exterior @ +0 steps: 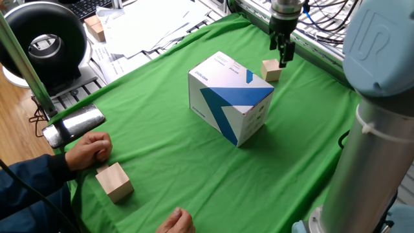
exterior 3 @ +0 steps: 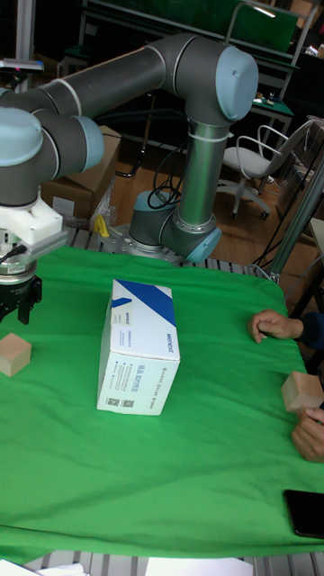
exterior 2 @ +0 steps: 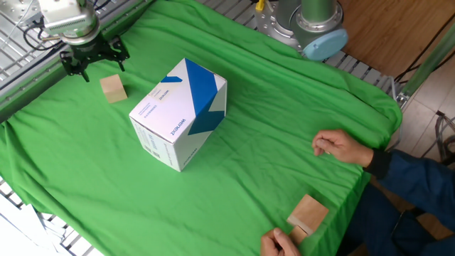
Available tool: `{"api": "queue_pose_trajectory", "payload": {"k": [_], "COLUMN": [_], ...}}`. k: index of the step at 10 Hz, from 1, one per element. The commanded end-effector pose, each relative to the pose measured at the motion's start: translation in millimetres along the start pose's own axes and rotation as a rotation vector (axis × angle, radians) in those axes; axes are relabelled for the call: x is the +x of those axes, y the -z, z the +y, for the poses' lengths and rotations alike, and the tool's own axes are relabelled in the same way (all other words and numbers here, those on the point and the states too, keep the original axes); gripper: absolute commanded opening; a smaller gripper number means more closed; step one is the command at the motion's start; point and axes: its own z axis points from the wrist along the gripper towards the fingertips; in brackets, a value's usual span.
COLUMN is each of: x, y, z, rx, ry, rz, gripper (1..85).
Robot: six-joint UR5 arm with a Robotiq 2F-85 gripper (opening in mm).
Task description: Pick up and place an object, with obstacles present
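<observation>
The object, a small tan wooden cube [exterior: 272,70] [exterior 2: 112,89] [exterior 3: 13,354], rests on the green cloth at the far corner, beside the obstacle. That obstacle is a large white box with blue triangles [exterior: 229,97] [exterior 2: 178,114] [exterior 3: 139,346] in the middle of the cloth. My gripper [exterior: 283,58] [exterior 2: 94,67] [exterior 3: 11,310] hovers just above and slightly beyond the cube. It is open, its fingers spread, with nothing held and no contact with the cube.
A larger pale wooden block [exterior: 114,182] [exterior 2: 308,213] [exterior 3: 301,391] lies by a person's hands [exterior: 89,150] [exterior 2: 341,148] at the opposite edge. A silver device [exterior: 72,125] lies on the cloth's edge, and papers [exterior: 149,26] lie off the cloth. Metal rails [exterior 2: 21,43] run behind the gripper.
</observation>
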Motion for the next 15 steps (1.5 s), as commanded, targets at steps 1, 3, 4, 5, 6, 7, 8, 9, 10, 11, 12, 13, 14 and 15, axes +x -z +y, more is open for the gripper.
{"api": "queue_pose_trajectory", "payload": {"k": [1, 3, 4, 5, 6, 7, 8, 9, 10, 11, 12, 13, 14, 15], "x": [-9.3, -12.4, -14.0, -17.3, -20.6, -22.1, -22.5, -27.9, -36.4, -35.1, -29.2, -34.9, -41.8, -50.1], "y": [-15.2, -21.8, -26.7, -34.3, -37.8, -37.8, -37.6, -37.0, -33.2, -22.8, -4.6, 20.8, 40.7, 57.2], "z": [1.4, -1.7, -1.5, -1.8, -1.7, -0.8, -0.4, 3.7, 6.5, 12.0, 6.2, 7.5, 11.3, 13.5], "rx": [-0.012, 0.007, 0.006, 0.009, 0.006, 0.004, 0.004, -0.007, -0.012, -0.019, 0.006, -0.007, -0.008, 0.001], "ry": [-0.003, -0.009, -0.015, -0.025, -0.034, -0.049, -0.058, -0.096, -0.177, -0.232, -0.24, -0.248, -0.274, -0.306], "rz": [-0.023, -0.016, -0.019, -0.033, -0.043, -0.044, -0.044, -0.056, -0.074, -0.053, -0.027, -0.046, -0.054, -0.064], "gripper": [82.3, 81.7, 80.3, 76.0, 73.3, 66.7, 62.7, 54.0, 29.0, 1.3, 1.3, 1.3, 1.3, 1.3]}}
